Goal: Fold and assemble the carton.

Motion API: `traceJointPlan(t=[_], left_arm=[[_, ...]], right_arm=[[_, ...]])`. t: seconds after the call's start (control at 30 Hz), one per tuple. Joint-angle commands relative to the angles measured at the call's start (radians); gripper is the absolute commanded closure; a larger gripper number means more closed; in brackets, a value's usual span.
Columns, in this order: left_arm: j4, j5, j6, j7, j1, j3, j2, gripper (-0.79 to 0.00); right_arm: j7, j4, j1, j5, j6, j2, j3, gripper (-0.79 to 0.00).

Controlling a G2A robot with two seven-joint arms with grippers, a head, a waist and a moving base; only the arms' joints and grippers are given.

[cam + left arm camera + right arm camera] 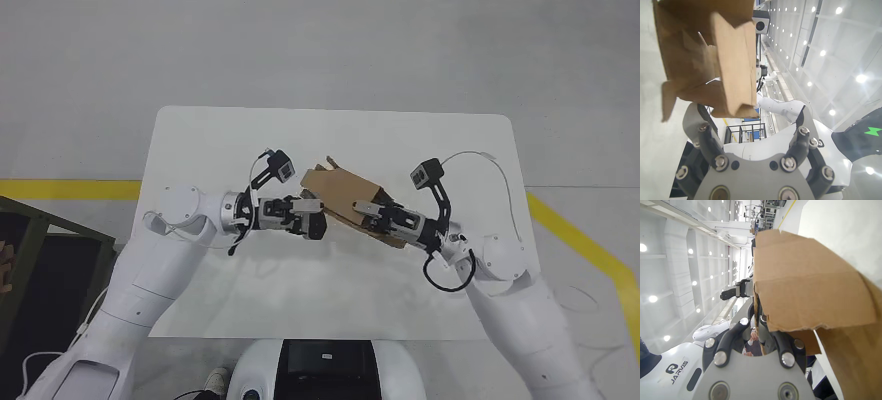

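— Brown cardboard carton [340,188], half-folded, over the middle of the white surface [200,140]; long axis left to right?
— Yes. Pinched at the right end by the right gripper [370,212]. Left gripper [318,224] spread wide, empty, just left of its loose end, so nearer for folding.

I take this for robotics lab hall: high white ceiling [838,47], round lights [861,78], yellow floor tape [70,189], distant equipment racks [770,205].
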Motion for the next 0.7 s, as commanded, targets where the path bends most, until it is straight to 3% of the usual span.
traceJointPlan(t=[0.0,0.5,0.67], left_arm=[[0.000,0.000,0.000,0.002,0.001,-0.010,0.002,-0.785],[-0.007,0.023,0.009,0.028,0.040,-0.111,0.028,-0.785],[-0.023,0.018,0.010,0.038,0.045,-0.117,0.029,-0.785]], right_arm=[[0.029,0.033,0.010,0.019,-0.007,0.003,0.021,0.000],[0.491,0.236,0.107,0.159,-0.015,0.026,0.073,0.000],[0.543,0.255,0.115,0.167,-0.016,0.029,0.065,0.000]])
